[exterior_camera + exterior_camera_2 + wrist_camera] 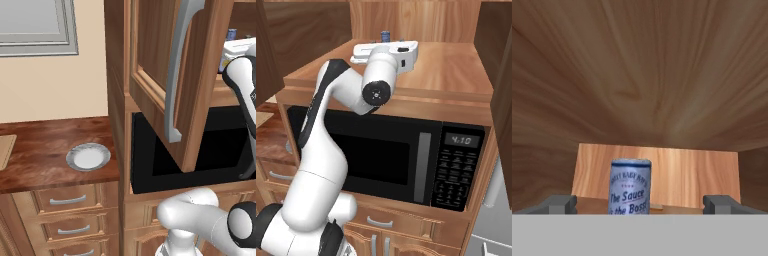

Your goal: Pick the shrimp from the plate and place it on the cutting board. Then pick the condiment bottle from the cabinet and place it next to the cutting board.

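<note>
Straight ahead of the gripper, deep on the cabinet shelf, the bottle stands upright. It sits slightly left of centre between the released, wide-spread fingers, so a forward reach would bracket it.

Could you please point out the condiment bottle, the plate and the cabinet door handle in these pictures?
condiment bottle (630, 187): hand view, on its label.
plate (88, 157): left base view, on its white centre.
cabinet door handle (176, 75): left base view, midway along the silver bar.
</note>
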Controlling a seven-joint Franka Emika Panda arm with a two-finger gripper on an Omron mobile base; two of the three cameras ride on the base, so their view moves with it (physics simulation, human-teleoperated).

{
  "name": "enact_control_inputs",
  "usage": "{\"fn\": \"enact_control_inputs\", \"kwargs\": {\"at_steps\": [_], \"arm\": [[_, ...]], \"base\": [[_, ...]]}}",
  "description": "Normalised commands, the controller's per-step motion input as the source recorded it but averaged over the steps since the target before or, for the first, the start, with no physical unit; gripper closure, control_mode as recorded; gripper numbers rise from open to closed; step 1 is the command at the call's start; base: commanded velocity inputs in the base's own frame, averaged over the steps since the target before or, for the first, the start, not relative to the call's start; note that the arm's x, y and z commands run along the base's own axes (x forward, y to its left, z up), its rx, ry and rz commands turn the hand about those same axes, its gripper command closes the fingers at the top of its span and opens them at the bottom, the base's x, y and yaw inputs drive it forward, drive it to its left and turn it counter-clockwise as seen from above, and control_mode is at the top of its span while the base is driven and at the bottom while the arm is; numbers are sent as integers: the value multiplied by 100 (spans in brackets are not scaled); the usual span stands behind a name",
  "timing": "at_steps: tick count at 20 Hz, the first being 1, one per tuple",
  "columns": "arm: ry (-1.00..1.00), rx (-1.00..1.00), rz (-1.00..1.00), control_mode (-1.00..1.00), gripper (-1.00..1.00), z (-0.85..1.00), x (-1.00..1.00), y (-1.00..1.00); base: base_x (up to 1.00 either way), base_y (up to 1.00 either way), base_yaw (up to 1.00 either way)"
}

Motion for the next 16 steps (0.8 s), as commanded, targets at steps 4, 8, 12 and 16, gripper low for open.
{"fn": "enact_control_inputs", "kwargs": {"at_steps": [4,8,12,16], "arm": [[0,0,0,-100,-100,0,0,1],[0,0,0,-100,-100,0,1,4],[0,0,0,-100,-100,0,4,5],[0,0,0,-100,-100,0,10,1]], "base": [[0,0,0],[0,0,0],[0,0,0],[0,0,0]]}}
